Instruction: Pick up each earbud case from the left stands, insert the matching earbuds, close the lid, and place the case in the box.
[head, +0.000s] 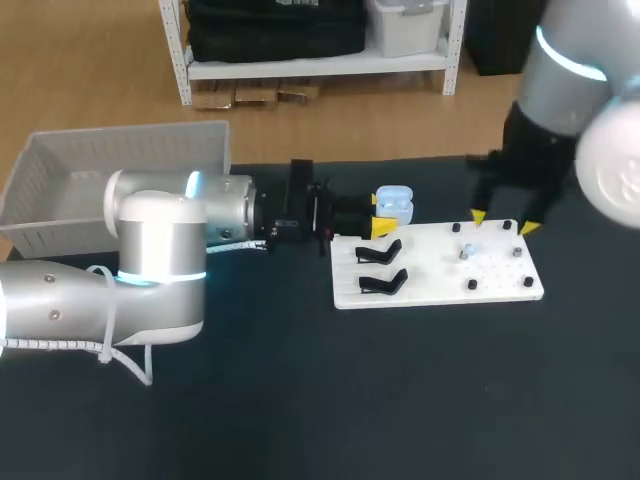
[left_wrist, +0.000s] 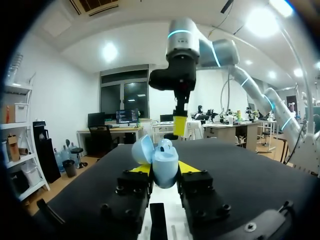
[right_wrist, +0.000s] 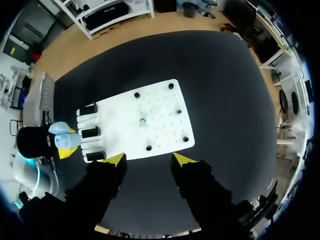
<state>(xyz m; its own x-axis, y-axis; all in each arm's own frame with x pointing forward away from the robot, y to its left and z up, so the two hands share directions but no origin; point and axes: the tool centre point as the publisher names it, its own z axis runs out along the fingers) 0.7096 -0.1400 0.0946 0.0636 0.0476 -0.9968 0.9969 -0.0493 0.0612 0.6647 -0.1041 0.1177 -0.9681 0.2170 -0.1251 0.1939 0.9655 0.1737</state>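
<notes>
Holding the case (head: 394, 203) lid-open beside the board (head: 500, 285), the left gripper (head: 385, 215) seems to present it for loading, its arm stretched low and level. The right gripper (head: 502, 222) hangs over an earbud (head: 468, 251).

Left wrist: both fingers clamp the case from either side.

Right wrist: fingers spread, pointing straight down above the board, nothing between them.

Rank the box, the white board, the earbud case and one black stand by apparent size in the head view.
Largest to smallest:
1. box
2. white board
3. earbud case and black stand: these look about alike, so I leave them unranked.
</notes>
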